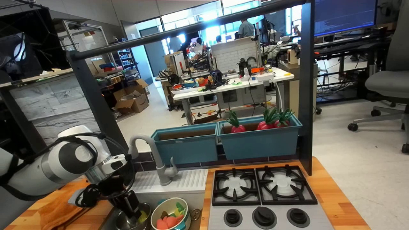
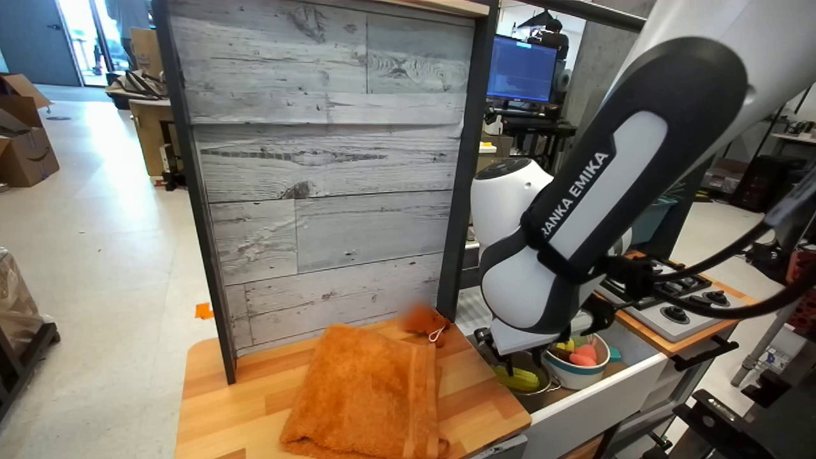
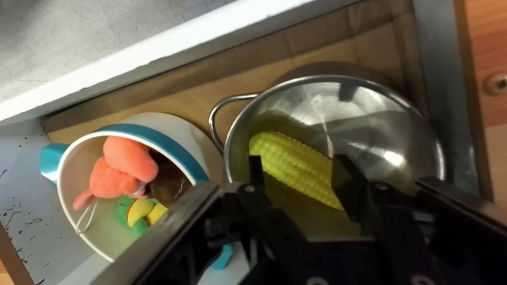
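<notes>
A yellow corn cob (image 3: 293, 164) lies slantwise inside a shiny metal pot (image 3: 380, 130) in the wrist view. My gripper (image 3: 299, 160) reaches down over that pot, its black fingers (image 3: 350, 186) apart on either side of the cob. The right finger hides the cob's lower end; whether either finger touches it I cannot tell. In both exterior views the gripper (image 2: 523, 362) is low at the pot, with the corn (image 2: 519, 380) partly visible below it. Beside the metal pot leans a white pot with a teal band (image 3: 158, 138), holding salmon-pink, brown, yellow and green soft toys.
Both pots stand in a sink (image 2: 599, 395) with a white front wall. A grey faucet (image 1: 148, 140) rises behind it. To one side is a stove (image 1: 265, 191); on the other, an orange towel (image 2: 363, 389) covers part of the wooden counter. Teal planters (image 1: 258, 140) hang behind.
</notes>
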Action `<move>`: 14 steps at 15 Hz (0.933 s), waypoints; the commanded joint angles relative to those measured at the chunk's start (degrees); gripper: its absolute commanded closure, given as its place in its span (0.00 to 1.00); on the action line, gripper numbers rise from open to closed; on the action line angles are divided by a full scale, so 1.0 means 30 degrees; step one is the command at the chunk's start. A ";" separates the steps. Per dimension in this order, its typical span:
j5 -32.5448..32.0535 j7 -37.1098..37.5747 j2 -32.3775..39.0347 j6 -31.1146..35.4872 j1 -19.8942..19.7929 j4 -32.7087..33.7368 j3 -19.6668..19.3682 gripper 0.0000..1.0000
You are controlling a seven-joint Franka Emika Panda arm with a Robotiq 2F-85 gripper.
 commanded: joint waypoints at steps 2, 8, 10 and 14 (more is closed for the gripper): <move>-0.0995 0.1147 0.2047 -0.1851 -0.1091 0.3287 0.0705 0.65; -0.1890 0.1794 0.3138 -0.0857 -0.1245 0.3990 0.0635 0.25; -0.2296 0.1995 0.3190 -0.0409 -0.1079 0.3742 0.0532 0.14; -0.2709 0.2031 0.3028 0.0916 -0.0893 0.2940 0.0423 0.57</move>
